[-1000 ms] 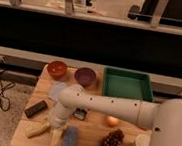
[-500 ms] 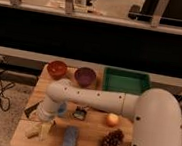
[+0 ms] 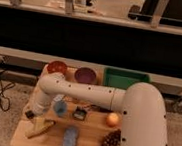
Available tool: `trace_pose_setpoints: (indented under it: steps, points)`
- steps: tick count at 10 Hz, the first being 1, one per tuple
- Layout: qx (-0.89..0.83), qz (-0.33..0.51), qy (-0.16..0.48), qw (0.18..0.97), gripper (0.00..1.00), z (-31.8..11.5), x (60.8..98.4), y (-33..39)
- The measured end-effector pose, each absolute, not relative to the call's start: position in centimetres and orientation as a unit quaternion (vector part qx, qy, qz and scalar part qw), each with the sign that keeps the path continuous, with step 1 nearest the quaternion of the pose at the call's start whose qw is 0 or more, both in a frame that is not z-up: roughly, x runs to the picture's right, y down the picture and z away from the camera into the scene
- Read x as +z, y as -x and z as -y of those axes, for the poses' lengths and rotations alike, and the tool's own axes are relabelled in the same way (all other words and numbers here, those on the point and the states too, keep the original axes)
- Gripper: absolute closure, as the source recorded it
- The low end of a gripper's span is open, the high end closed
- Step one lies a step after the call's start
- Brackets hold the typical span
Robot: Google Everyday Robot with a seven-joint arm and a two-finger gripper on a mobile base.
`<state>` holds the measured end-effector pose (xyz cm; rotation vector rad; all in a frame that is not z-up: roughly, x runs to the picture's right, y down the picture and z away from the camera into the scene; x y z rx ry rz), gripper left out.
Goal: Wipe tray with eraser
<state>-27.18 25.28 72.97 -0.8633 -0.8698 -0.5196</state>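
The green tray stands at the back right of the wooden table, partly behind my white arm. My arm reaches across the table to the left. The gripper hangs down at the table's left edge, mostly hidden by the wrist. A small black piece shows right under it, where the black eraser lay. I cannot tell whether it is the eraser or part of the gripper, nor whether anything is held.
A red bowl and a purple bowl stand at the back. A blue cup, a small dark object, an orange fruit, grapes, a blue-grey sponge and a yellow piece lie in front.
My arm has swung left from the table's middle to its left edge. It now covers the spot where the black eraser lay in full view.
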Motion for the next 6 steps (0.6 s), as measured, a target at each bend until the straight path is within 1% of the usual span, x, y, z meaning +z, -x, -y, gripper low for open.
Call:
trace_pose_setpoints:
  steps: [2, 6]
  points:
    - [-0.243, 0.407, 0.405, 0.782, 0.2, -25.5, 75.0, 27.5]
    - [-0.242, 0.407, 0.407, 0.781, 0.2, -25.5, 75.4, 27.4]
